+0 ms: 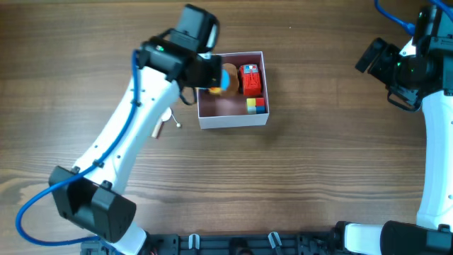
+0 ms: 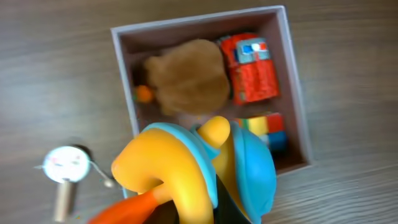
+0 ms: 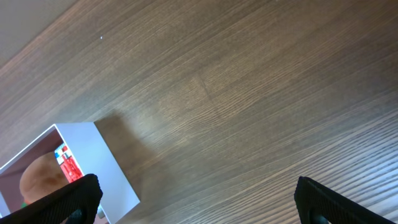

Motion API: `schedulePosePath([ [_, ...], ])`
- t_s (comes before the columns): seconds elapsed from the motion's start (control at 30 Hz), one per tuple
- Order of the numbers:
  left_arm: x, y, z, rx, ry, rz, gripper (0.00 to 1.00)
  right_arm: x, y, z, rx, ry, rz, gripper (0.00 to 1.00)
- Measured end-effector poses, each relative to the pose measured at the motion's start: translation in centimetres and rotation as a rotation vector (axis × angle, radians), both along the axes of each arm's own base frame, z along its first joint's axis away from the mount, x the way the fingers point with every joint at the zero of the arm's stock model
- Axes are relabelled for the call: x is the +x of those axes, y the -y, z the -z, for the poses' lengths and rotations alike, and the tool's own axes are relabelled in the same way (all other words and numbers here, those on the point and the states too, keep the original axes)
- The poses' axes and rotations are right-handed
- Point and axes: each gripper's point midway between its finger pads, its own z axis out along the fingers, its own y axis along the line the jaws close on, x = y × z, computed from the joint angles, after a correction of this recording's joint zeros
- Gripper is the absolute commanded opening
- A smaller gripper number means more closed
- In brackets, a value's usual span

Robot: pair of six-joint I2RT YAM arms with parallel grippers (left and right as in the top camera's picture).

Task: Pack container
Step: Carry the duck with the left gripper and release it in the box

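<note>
The container (image 1: 233,122) is a square white box with a dusty pink inside, at the table's middle, towards the back. It also shows in the left wrist view (image 2: 292,81) and the right wrist view (image 3: 99,163). In it lie a red toy truck (image 1: 250,79) (image 2: 252,68), a brown plush (image 2: 186,78) and coloured cubes (image 1: 256,105) (image 2: 267,127). My left gripper (image 1: 216,78) is shut on a yellow and blue toy (image 2: 193,171) and holds it above the container's left half. My right gripper (image 3: 198,199) is open and empty, far right of the container.
A small round white rattle drum with a wooden handle (image 1: 164,125) (image 2: 65,171) lies on the table just left of the container. Black fixtures (image 1: 233,244) line the front edge.
</note>
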Motion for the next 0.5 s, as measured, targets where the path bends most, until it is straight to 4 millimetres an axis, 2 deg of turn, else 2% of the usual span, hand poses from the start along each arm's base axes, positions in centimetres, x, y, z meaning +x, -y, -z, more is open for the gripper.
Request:
schedulePosePath([
  [0.13, -0.2, 1.3, 1.8, -0.013, -0.055, -0.074, 0.12, 0.0, 0.0, 0.0, 0.000, 0.000, 0.000, 1.00],
  [0.27, 0.0, 2.4, 6.7, 0.037, -0.156, -0.102, 0.13, 0.0, 0.0, 0.0, 0.000, 0.000, 0.000, 1.00],
  [0.33, -0.1, 2.7, 8.4, 0.057, -0.190, -0.103, 0.12, 0.0, 0.0, 0.0, 0.000, 0.000, 0.000, 1.00],
  [0.37, -0.1, 2.6, 9.6, 0.071, -0.213, -0.108, 0.12, 0.0, 0.0, 0.0, 0.000, 0.000, 0.000, 1.00],
  [0.5, -0.4, 1.7, 11.6, 0.142, -0.253, -0.126, 0.11, 0.0, 0.0, 0.0, 0.000, 0.000, 0.000, 1.00],
])
